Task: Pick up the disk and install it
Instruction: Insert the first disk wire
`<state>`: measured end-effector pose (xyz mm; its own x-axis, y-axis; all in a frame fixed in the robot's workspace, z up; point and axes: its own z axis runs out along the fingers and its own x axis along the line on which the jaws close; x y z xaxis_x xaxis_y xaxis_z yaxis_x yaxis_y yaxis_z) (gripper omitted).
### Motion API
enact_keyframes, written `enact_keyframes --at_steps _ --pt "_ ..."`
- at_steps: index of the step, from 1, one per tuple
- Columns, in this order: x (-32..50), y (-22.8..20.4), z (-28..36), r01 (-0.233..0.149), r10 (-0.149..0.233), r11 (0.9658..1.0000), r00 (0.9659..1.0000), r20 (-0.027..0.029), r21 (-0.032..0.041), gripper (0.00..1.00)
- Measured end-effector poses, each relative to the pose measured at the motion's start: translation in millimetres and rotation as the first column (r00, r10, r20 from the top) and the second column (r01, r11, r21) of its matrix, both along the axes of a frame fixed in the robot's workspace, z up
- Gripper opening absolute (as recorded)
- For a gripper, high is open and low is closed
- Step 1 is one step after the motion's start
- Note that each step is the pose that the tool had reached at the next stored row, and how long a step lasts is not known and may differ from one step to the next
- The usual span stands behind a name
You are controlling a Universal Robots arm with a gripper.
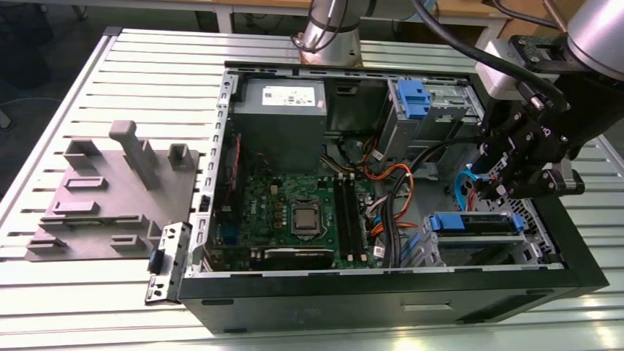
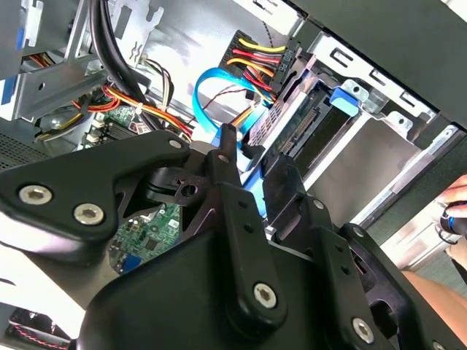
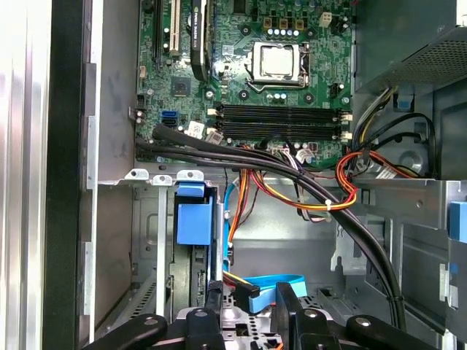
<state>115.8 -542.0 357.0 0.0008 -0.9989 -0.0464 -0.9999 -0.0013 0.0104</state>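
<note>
Counter (image 1: pixel 137 66): slatted pale metal surface. Open black computer case (image 1: pixel 390 300) lies directly on it, toward the exterior view's right. Grey moulded fixture plate (image 1: pixel 98 197) lies flat on the exterior view's left, just beside the case.

We see a silver-grey arm (image 1: pixel 332 25) with thick black cables, and a matte black gripper (image 2: pixel 252 171): chunky linkage plates, silver screw heads, narrow black fingers (image 3: pixel 285 295).

Disk (image 1: pixel 475 223): blue rails, seated flat in lower drive bay at the exterior view's right; blue cable near.
</note>
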Motion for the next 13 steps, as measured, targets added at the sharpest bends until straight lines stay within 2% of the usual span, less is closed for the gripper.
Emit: enact_keyframes --at_steps 8,13 --pt "0.0 -2.4 0.0 0.000 0.000 1.0000 1.0000 0.0000 -0.0016 0.42" --pt "0.0 -9.2 -0.4 0.003 -0.003 1.0000 1.0000 -0.0001 -0.0022 0.42"
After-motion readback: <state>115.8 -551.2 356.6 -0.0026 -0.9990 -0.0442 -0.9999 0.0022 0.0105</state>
